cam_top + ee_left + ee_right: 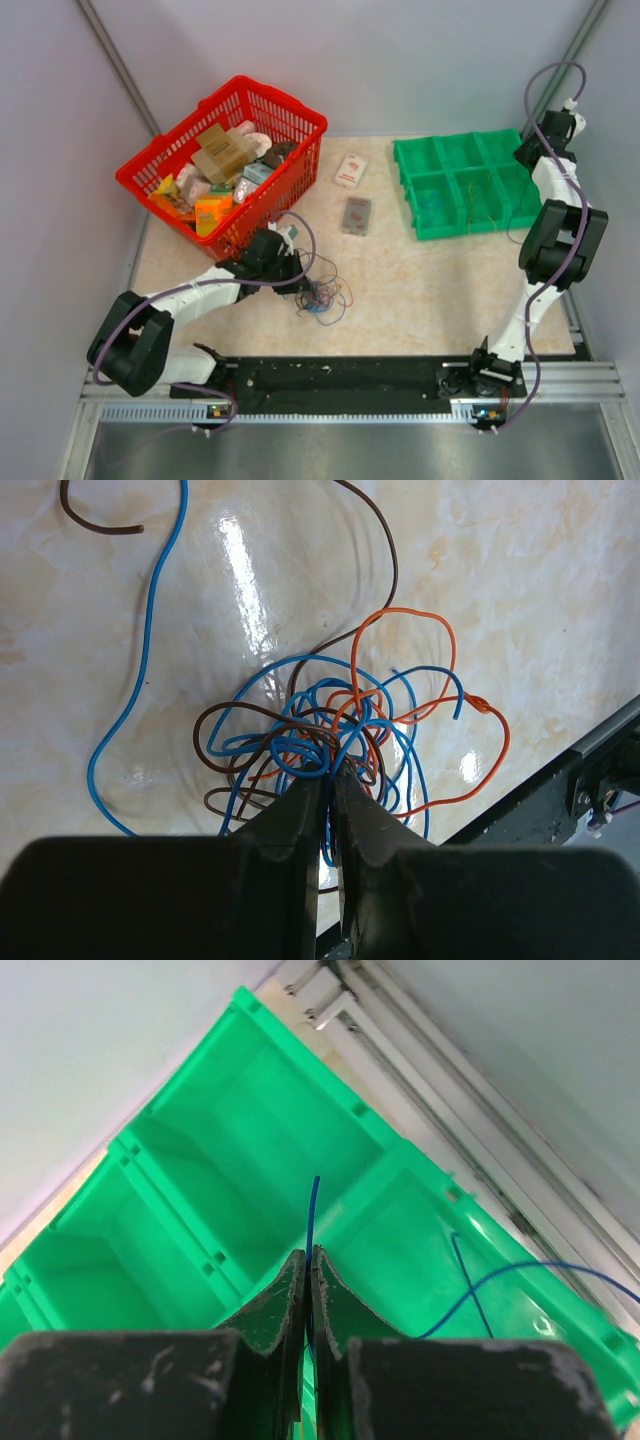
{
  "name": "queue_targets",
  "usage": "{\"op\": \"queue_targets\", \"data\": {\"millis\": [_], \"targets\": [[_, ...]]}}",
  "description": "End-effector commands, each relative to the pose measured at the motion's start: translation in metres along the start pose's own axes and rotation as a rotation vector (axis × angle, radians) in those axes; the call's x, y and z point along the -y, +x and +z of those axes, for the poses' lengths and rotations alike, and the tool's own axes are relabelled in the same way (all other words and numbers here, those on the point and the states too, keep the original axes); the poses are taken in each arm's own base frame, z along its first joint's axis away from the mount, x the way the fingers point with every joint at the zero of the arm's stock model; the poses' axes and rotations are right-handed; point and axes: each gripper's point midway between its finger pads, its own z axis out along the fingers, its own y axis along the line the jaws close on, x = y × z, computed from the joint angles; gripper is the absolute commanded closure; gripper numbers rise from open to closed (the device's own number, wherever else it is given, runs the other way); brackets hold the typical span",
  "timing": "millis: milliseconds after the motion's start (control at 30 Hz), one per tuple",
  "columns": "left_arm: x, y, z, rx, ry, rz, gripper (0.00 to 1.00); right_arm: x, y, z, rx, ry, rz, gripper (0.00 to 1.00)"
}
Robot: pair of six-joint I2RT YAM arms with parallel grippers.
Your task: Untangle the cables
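The left tool (328, 778) pinches the cables (340, 730), a messy ball of blue, orange and brown loops on the surface (540, 600). The right tool (310, 1258) squeezes one thin blue wire (314, 1205), pointing to 12 o'clock, over green bins (200, 1150).

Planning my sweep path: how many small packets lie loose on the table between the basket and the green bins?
2. A white-and-red packet lies nearer the back wall; a grey packet lies just in front of it. Nothing there seems hidden.
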Motion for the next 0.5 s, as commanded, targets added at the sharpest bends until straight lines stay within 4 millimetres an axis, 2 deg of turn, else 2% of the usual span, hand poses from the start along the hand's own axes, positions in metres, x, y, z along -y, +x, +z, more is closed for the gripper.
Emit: {"op": "queue_targets", "data": {"millis": [0, 100, 200, 333, 467], "targets": [[0.008, -0.013, -0.007, 0.052, 0.023, 0.020, 0.87, -0.043, -0.025, 0.008, 0.018, -0.172, -0.077, 1.00], [0.010, -0.015, -0.004, 0.052, 0.027, 0.013, 0.87, -0.057, -0.025, 0.019, 0.005, -0.177, -0.076, 1.00], [0.010, -0.016, -0.003, 0.051, 0.029, 0.008, 0.87, -0.038, -0.007, 0.031, -0.035, -0.071, -0.021, 1.00], [0.009, -0.016, -0.002, 0.052, 0.022, 0.009, 0.87, -0.010, 0.027, 0.020, -0.085, 0.028, 0.047, 1.00], [0.010, -0.016, 0.001, 0.041, 0.031, 0.010, 0.87, 0.018, 0.061, 0.013, -0.141, 0.125, 0.040, 1.00]]}}
